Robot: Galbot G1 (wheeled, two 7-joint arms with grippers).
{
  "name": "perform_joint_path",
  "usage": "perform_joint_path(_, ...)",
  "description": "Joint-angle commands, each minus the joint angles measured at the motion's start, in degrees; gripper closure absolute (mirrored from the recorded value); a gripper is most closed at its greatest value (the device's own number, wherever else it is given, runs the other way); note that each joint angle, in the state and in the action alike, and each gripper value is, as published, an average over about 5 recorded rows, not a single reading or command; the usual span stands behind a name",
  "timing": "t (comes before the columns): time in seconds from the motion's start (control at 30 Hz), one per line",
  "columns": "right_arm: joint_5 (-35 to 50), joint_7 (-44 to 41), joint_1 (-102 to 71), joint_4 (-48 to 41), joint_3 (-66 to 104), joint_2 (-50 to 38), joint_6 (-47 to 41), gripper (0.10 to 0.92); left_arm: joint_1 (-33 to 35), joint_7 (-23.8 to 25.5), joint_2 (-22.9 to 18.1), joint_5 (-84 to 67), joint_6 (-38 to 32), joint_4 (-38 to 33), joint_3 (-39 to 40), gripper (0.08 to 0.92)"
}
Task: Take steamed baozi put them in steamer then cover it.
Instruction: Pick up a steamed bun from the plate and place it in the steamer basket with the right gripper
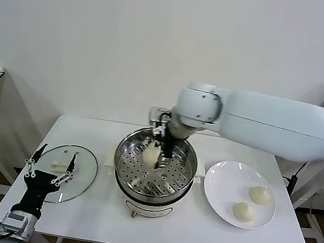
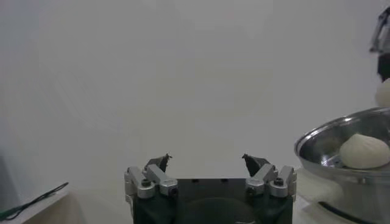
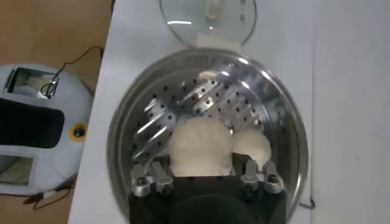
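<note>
A baozi (image 3: 200, 145) is hanging over the steamer (image 1: 154, 168), clamped between the fingers of the right gripper (image 1: 155, 156), which is reaching in from the far rim. From the right wrist view the bun is sitting snug in the jaws above the perforated floor, and a second baozi (image 3: 253, 146) is lying on that floor just beside it, though whether the two are touching is hard to call from here. Two more buns (image 1: 261, 195) are waiting on the white plate (image 1: 223, 173), which is sitting on the tabletop (image 1: 193, 234) just right of the steamer. Over on the other side of the steamer, the cover (image 1: 84, 168) is lying flat on the tabletop, white handle up. The left gripper (image 1: 51, 169) is hovering high at the near left corner, by the cover's near edge, its fingers standing wide apart and holding nothing. The left wrist view is catching the steamer's rim and a bun inside it.
</note>
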Motion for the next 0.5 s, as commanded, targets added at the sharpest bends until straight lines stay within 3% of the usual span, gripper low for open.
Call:
perform_joint_path(0.03, -4.36, 0.23, -7.28, -11.72, 1.22, 10.19, -1.29, 0.330, -0.07, 0.23, 0.05, -0.22, -0.03, 0.28, -1.32, 0.177)
perform_joint_path(0.5, -7.28, -1.73, -11.19, -15.76, 1.70, 12.52, -0.33, 0.322, -0.13, 0.43, -0.10, -0.26, -0.25, 0.87, -1.40, 0.177)
